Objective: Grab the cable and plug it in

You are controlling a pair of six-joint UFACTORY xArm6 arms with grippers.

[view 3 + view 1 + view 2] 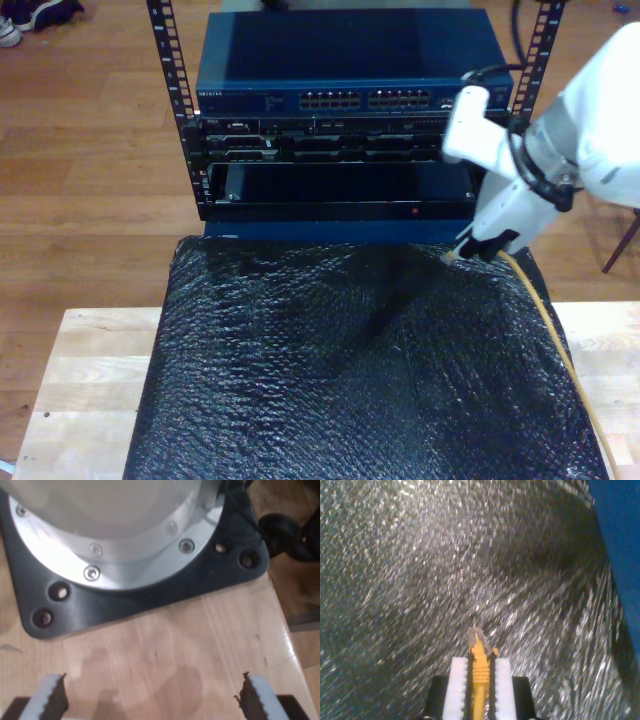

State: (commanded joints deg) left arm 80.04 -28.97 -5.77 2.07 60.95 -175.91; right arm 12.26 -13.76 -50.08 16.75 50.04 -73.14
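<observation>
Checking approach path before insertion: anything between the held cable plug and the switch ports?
Nothing visible does. My second gripper is shut on the cable with the plug sticking out, above the black mat. The blue switch's ports sit uncovered, up and toward the exterior view's left.

Spread over the middle of the desk [80, 380], a mat [350, 370]; behind its far edge, a rack [340, 160] with a switch [350, 75] on top. Above the mat's far corner at the exterior view's right, my second tool [462, 252], the cable [560, 350] clamped between its jaws and trailing toward the near edge. Below my first tool [150, 700], bare desk beside an arm base [150, 580]
</observation>
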